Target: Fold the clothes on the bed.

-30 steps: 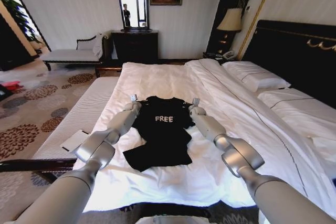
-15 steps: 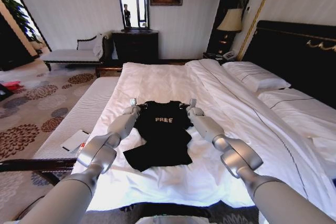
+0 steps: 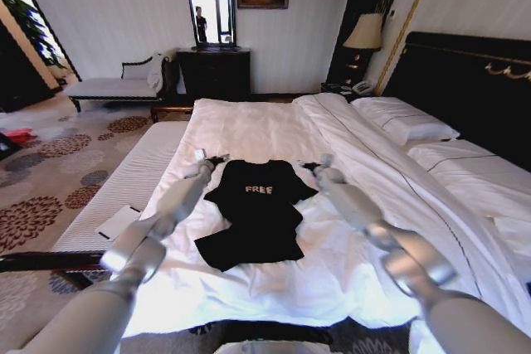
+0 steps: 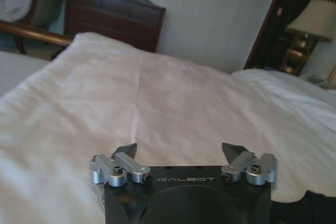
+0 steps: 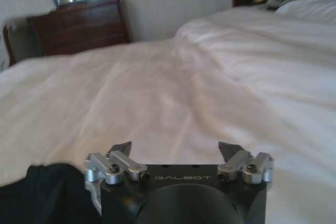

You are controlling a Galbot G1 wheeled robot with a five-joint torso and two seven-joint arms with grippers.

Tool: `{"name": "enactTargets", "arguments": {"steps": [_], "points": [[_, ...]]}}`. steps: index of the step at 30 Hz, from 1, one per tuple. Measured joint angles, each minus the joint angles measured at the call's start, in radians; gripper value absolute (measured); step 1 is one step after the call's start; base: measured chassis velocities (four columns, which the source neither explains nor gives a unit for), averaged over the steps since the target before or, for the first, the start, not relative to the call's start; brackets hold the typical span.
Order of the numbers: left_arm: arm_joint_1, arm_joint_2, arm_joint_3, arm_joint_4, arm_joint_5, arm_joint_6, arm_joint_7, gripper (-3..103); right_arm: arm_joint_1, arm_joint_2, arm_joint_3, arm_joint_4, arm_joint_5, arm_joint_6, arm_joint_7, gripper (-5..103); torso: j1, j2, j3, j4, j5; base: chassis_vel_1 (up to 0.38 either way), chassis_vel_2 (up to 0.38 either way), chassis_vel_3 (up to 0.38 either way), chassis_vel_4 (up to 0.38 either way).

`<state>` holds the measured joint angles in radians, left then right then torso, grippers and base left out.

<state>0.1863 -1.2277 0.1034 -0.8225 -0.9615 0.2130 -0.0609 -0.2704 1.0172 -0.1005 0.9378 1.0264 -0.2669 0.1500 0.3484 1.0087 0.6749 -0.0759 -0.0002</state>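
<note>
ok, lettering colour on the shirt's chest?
White "FREE" lettering on the black T-shirt, clearest in the head view.

Both arms blurred; bed (image 3: 274, 126) cut off at right edge.

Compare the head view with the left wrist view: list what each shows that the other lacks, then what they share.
Head view alone: the whole black T-shirt with its FREE lettering, the right gripper at the shirt's right shoulder, the pillows and the dark headboard. Left wrist view alone: the left gripper close up, jaws open and empty above the duvet. Both: the white bed, the dark dresser, the bedside lamp.
</note>
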Motion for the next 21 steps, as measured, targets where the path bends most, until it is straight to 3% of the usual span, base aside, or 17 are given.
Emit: {"name": "enactTargets", "arguments": {"steps": [3, 6, 8, 10, 12, 13, 17, 19, 21], "points": [[0.044, 0.065, 0.011, -0.136, -0.056, 0.010, -0.060, 98, -0.063, -0.056, 0.043, 0.104, 0.039, -0.017, 0.016, 97, 0.000, 0.000, 0.000, 0.0000, 0.0002, 0.000, 0.000, 0.000, 0.000], [0.159, 0.195, 0.015, -0.385, -0.138, 0.020, -0.134, 100, -0.226, -0.146, 0.148, 0.354, 0.105, -0.049, 0.053, 100, 0.000, 0.000, 0.000, 0.0006, 0.0002, 0.000, 0.000, 0.000, 0.000], [0.194, 0.226, 0.005, -0.450, -0.154, 0.020, -0.137, 100, -0.262, -0.161, 0.176, 0.410, 0.118, -0.054, 0.062, 100, 0.000, 0.000, 0.000, 0.0008, 0.0002, 0.000, 0.000, 0.000, 0.000], [0.329, 0.331, -0.053, -0.633, -0.176, 0.018, -0.140, 100, -0.369, -0.198, 0.247, 0.550, 0.138, -0.059, 0.098, 100, 0.000, 0.000, 0.000, 0.0004, -0.0005, 0.000, 0.000, 0.000, 0.000], [0.440, 0.404, -0.119, -0.730, -0.172, 0.015, -0.137, 100, -0.433, -0.213, 0.276, 0.630, 0.138, -0.060, 0.113, 100, 0.000, 0.000, 0.000, 0.0009, 0.0000, 0.000, 0.000, 0.000, 0.000], [0.440, 0.404, -0.119, -0.730, -0.172, 0.015, -0.137, 100, -0.433, -0.213, 0.276, 0.630, 0.138, -0.060, 0.113, 100, 0.000, 0.000, 0.000, 0.0009, 0.0000, 0.000, 0.000, 0.000, 0.000], [0.668, 0.491, -0.261, -0.889, -0.149, 0.001, -0.127, 100, -0.610, -0.248, 0.385, 0.795, 0.143, -0.075, 0.143, 100, 0.000, 0.000, 0.000, 0.0015, -0.0003, 0.000, 0.000, 0.000, 0.000], [0.699, 0.497, -0.281, -0.911, -0.146, 0.000, -0.123, 100, -0.635, -0.253, 0.405, 0.817, 0.144, -0.079, 0.147, 100, 0.000, 0.000, 0.000, 0.0014, -0.0004, 0.000, 0.000, 0.000, 0.000], [0.820, 0.514, -0.364, -1.006, -0.116, -0.006, -0.085, 100, -0.733, -0.260, 0.495, 0.904, 0.147, -0.090, 0.165, 100, 0.000, 0.000, 0.000, 0.0006, -0.0001, 0.000, 0.000, 0.000, 0.000]]}}
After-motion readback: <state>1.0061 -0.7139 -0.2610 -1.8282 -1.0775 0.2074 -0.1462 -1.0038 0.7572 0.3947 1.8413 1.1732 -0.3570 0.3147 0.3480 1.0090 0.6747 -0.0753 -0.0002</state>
